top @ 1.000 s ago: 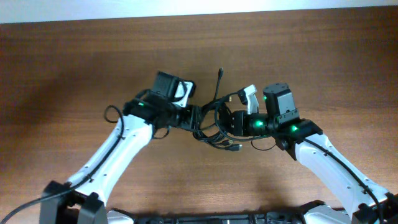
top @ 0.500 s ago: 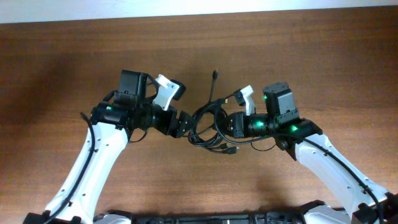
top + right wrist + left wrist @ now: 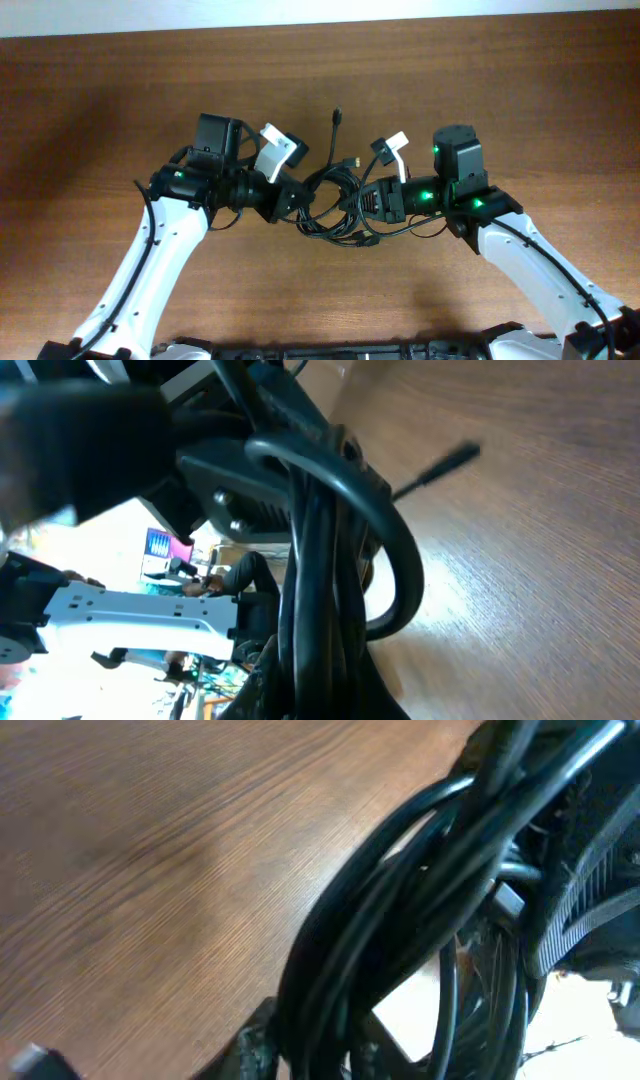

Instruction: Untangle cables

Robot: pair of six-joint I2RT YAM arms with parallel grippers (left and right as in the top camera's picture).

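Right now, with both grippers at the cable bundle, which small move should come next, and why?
Probably ease the left gripper leftward, away from the right gripper, to test the knot. The cables form one tangled bundle between the two, the right gripper is shut on them, and the left one's grip is unclear.

Seen from overhead, the table (image 3: 500,90) was evenly and fairly brightly lit, with no hard glare. A duller, darker patch lay on the wood at far left, and soft shadows hugged the arms (image 3: 160,250). A pale strip along the top edge was near white. Small green lights (image 3: 421,194) glowed on the right arm.

In the left wrist view the cables (image 3: 400,920) sat close to the lens but were fairly crisp, while the wood grain behind was streaky and soft. The lower right corner was blown out. In the right wrist view the cables (image 3: 310,560) were soft, and the left background was washed out, perhaps by window light.
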